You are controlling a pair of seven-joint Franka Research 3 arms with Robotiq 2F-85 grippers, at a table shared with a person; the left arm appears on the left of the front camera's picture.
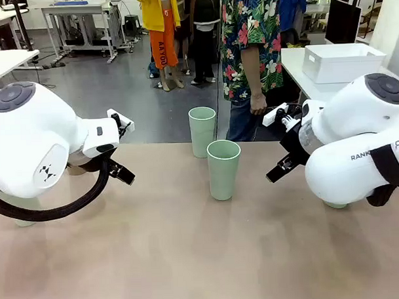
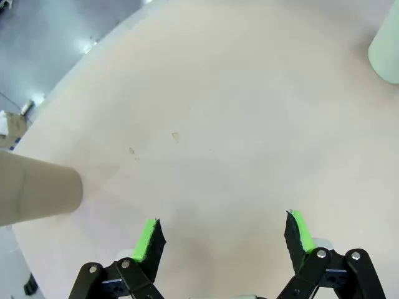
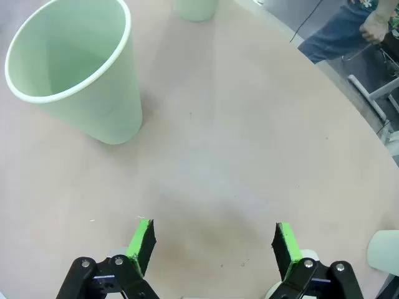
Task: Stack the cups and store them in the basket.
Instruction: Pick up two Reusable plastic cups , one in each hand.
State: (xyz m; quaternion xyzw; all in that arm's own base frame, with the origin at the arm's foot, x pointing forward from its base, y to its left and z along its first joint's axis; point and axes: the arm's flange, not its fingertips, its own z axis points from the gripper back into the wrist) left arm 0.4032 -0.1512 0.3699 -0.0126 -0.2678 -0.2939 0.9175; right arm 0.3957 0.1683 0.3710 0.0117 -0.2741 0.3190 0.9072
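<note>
— Anything inside them?
— Tan cup (image 2: 37, 194), matte, sits left of the left fingers (image 2: 147, 240), which are spread wide over bare desk (image 2: 218, 124). Centre mint cup (image 3: 109, 93): empty, smooth, tapered.
— And right?
— Right fingers (image 3: 141, 242) wide too, that cup ahead, apart. White basket (image 1: 341, 62) on another table (image 1: 293, 62), past the desk's far right corner.

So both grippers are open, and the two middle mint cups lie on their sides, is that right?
Not quite: the front view shows the near cup and the far cup standing upright. The left gripper and right gripper are open.
</note>
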